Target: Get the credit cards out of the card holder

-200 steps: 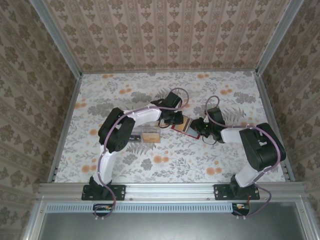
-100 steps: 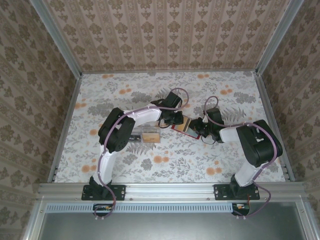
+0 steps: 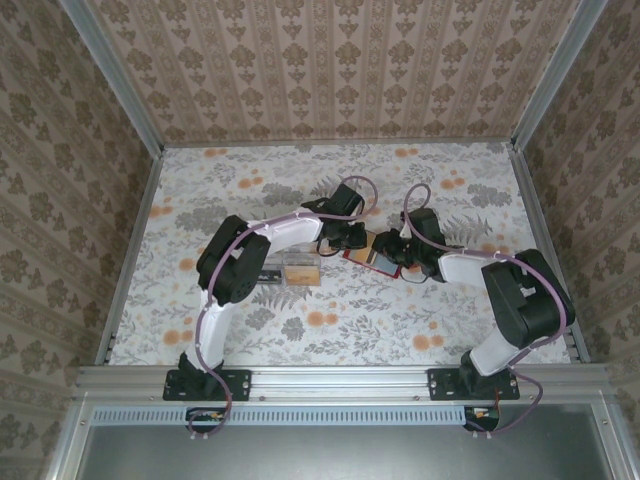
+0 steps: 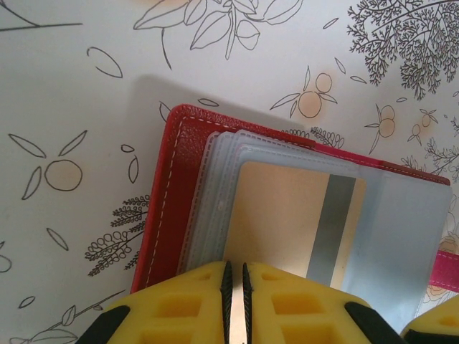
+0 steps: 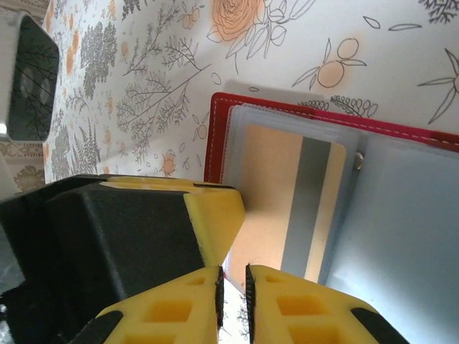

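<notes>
The near end of the tan card runs under the left gripper, so its edge there is hidden. That gripper's fingers stand together with only a hairline slit, and whether anything thin is pinched in it cannot be told. The right gripper is likewise closed to a slit at the card's near end. Just left of it, the left gripper's black and yellow bulk covers part of the wallet.

The card lies inside a clear sleeve of the open red wallet, flat on the flowered table. In each wrist view, its long side and grey stripe run away from that gripper's jaws, slightly tilted. Loose cards, too small to read, lie well left of both jaws.
</notes>
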`<state>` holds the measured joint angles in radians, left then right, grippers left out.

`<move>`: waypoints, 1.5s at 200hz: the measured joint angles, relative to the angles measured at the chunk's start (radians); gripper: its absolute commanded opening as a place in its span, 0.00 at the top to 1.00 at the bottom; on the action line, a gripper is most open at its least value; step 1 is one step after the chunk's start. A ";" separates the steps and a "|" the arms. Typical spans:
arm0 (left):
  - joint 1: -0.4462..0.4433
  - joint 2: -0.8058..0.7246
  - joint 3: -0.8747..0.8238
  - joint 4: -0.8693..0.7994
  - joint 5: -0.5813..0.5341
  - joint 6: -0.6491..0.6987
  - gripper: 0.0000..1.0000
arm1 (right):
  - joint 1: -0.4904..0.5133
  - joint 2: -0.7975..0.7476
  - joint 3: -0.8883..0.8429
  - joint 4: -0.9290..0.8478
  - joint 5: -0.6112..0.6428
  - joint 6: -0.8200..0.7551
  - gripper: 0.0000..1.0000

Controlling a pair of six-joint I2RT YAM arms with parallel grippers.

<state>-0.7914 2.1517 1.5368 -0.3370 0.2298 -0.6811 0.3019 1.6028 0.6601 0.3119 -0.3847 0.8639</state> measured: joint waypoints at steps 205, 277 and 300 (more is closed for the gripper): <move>0.000 0.000 0.000 -0.001 0.002 0.000 0.85 | -0.014 0.061 -0.026 -0.011 0.012 0.000 0.81; 0.000 0.000 0.000 -0.004 0.006 0.000 0.85 | -0.019 0.073 -0.029 0.006 -0.002 0.007 0.82; 0.000 0.000 0.000 -0.004 0.006 0.000 0.84 | -0.021 0.092 -0.021 0.026 -0.026 0.011 0.82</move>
<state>-0.7910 2.1521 1.5368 -0.3408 0.2363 -0.6811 0.2810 1.6951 0.6392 0.3382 -0.4103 0.8753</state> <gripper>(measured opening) 0.155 0.177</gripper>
